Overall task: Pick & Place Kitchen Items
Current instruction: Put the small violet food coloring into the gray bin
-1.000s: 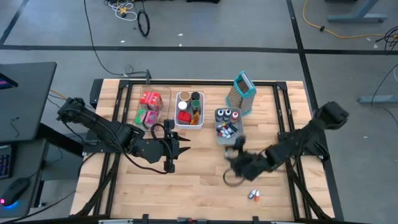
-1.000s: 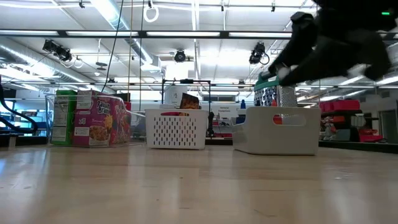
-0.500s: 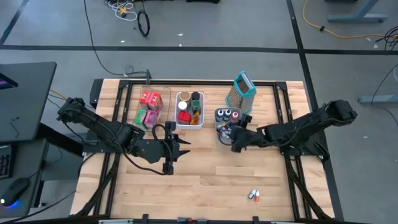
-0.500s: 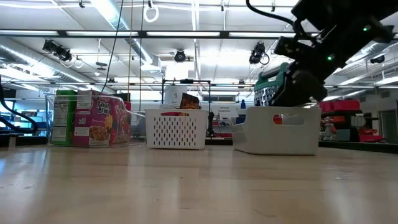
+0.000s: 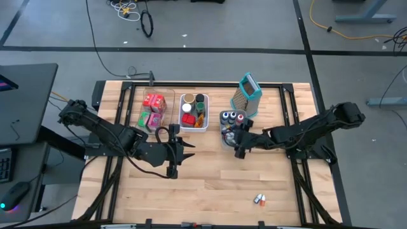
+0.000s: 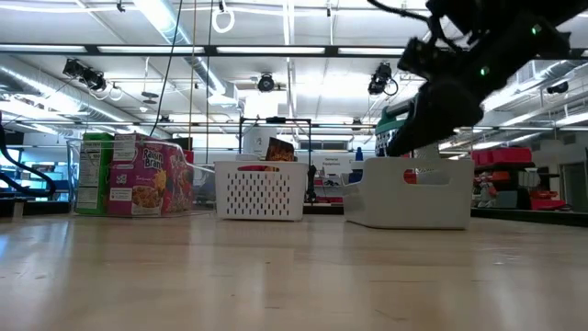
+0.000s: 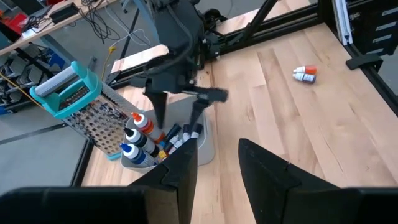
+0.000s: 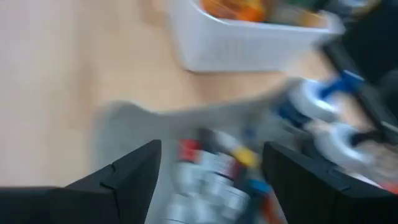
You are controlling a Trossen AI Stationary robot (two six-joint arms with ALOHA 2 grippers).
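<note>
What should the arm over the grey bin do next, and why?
Probably lift away and head for the two small bottles lying loose near the table's front edge. The right gripper hangs open and empty over the grey bin, so nothing is left for it to drop there.

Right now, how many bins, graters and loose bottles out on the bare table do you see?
Bins: 3, clear, white, grey
Graters: 1
Loose bottles on bare wood: 2
Total: 6
</note>
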